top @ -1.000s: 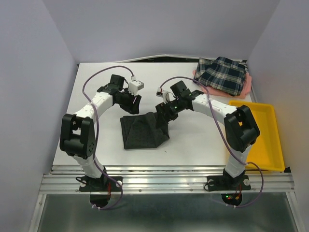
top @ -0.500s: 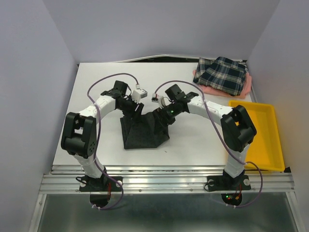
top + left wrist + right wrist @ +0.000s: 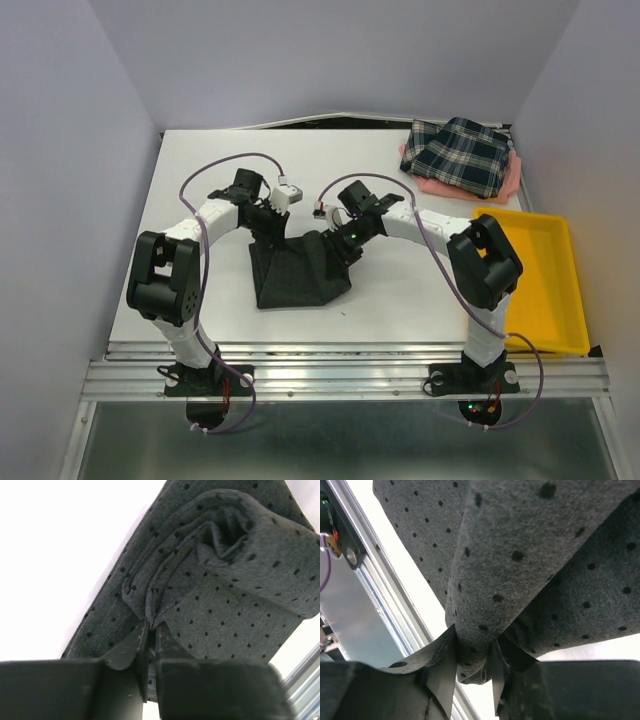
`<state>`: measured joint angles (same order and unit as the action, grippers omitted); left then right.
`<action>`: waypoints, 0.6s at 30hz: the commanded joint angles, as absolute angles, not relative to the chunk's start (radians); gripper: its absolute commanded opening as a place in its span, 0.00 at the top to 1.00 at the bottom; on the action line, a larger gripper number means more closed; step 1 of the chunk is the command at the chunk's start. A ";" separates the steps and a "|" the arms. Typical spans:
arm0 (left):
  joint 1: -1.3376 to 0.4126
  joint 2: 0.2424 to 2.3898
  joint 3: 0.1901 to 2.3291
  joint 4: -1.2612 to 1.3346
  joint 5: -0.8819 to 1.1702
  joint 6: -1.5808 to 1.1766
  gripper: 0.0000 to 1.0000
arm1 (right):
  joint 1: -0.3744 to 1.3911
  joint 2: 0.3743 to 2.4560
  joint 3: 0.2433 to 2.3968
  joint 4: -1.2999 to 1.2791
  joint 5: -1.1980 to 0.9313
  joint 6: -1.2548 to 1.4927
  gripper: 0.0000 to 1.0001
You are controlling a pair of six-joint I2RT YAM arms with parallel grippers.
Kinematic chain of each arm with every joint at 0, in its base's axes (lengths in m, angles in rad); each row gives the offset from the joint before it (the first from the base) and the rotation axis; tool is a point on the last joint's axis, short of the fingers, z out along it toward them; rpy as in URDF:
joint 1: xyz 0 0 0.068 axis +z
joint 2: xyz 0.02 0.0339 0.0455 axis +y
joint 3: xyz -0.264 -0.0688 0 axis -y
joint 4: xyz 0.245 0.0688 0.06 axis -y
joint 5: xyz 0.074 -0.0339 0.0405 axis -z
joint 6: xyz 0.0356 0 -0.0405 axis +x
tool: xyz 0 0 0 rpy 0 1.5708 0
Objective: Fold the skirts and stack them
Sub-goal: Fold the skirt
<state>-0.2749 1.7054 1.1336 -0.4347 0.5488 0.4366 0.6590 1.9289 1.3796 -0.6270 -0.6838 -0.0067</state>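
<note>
At the right edge of the white table (image 3: 200,180), a yellow tray (image 3: 560,300), bare yellow floor on show. In the far right corner, a plaid skirt (image 3: 460,152) piled on a pink skirt (image 3: 510,180), pink peeping out along the near and right sides. Mid-table, between the two arms, a dark dotted skirt (image 3: 295,272): long axis roughly left to right, near edge flat on the table, far edge bunched up at both ends. Left end effector (image 3: 272,228) pinched tight on a thin fold at the far left corner; right end effector (image 3: 345,240) nipping a thicker fold at the far right — cloth draped over its fingers. Pale lavender walls on three sides; a metal rail (image 3: 350,375) along the near edge.
</note>
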 commanded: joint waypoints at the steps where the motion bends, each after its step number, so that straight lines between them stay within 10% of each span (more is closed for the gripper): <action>1: -0.235 1.649 1.126 -0.423 0.580 0.420 1.00 | 0.652 1.868 1.382 -0.586 -0.660 0.037 0.67; 18: -0.127 1.746 1.112 -0.364 0.511 0.341 1.00 | 0.535 1.994 1.265 -0.440 -0.540 0.068 0.84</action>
<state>-0.1448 1.7145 1.1038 -0.4011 0.5716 0.3599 0.5434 1.9293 1.2575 -0.4725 -0.6071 0.0727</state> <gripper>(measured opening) 0.157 0.168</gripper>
